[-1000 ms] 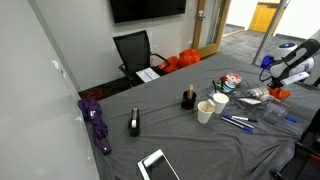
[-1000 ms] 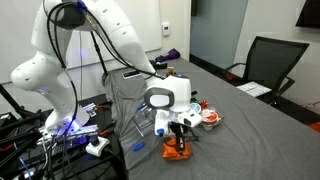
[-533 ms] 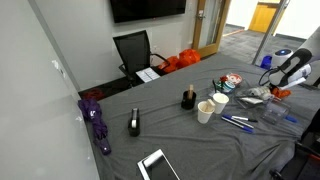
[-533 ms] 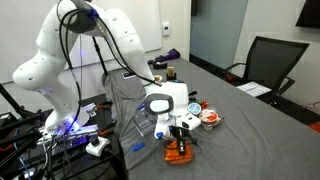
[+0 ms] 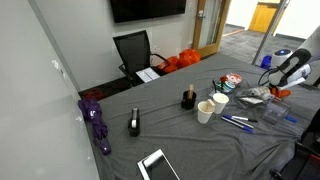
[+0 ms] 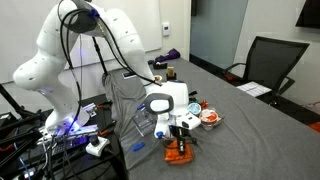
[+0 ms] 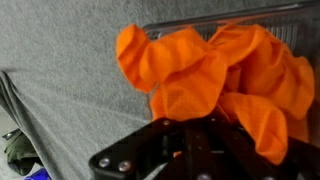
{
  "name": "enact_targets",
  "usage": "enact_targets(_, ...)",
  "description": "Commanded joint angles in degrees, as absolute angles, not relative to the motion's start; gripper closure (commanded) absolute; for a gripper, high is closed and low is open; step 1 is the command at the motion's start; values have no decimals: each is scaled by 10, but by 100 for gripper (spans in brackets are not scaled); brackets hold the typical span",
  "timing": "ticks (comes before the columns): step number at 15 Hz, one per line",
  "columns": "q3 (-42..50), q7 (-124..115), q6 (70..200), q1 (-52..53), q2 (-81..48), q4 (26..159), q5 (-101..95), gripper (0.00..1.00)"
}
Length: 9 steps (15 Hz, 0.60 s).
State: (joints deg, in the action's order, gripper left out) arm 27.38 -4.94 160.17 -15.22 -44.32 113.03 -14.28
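**Exterior view, wide.**
- Tool (image 5: 277, 88): at the right edge of the surface (image 5: 170, 135), low over it. It is too small here to read how the jaws stand.
- Orange cloth (image 5: 280, 93): a small bunch directly under the tool, at the right end of the surface.
- Paper cups (image 5: 206, 111) and pens (image 5: 238, 123): left of the cloth, apart from it.

**Exterior view, close.**
- Tool (image 6: 180, 140): pointing down, its tip meeting the orange cloth (image 6: 178, 153).
- Cloth: crumpled under the tool, over the grey-covered surface (image 6: 240, 130). Whether its lower folds rest on the cover or hang just clear cannot be told.

**Wrist view.**
- Tool (image 7: 195, 135): jaws fully closed, pinching a fold at the near side of the orange cloth (image 7: 200, 70).
- Clear container (image 7: 290, 25): under the cloth, its rim showing along the cloth's far side and left.

**Hazards, as judged.**
- Slip: the pinch takes only a thin fold of a loose bunch, so a quick lift could pull it free and drop the cloth.
- Snag: trailing folds lie against the container rim and could catch, dragging or tipping the container.
- Cover: the tool sits low, so any further descent could pinch or rumple the grey fabric and shift the nearby items.
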Motion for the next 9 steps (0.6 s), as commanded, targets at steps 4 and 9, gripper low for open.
enact_targets(4,274,-35,1581,-147,-404,1143,-138,100)
enact_targets(9,262,-33,1554,-149,-362,1152,-135,100)
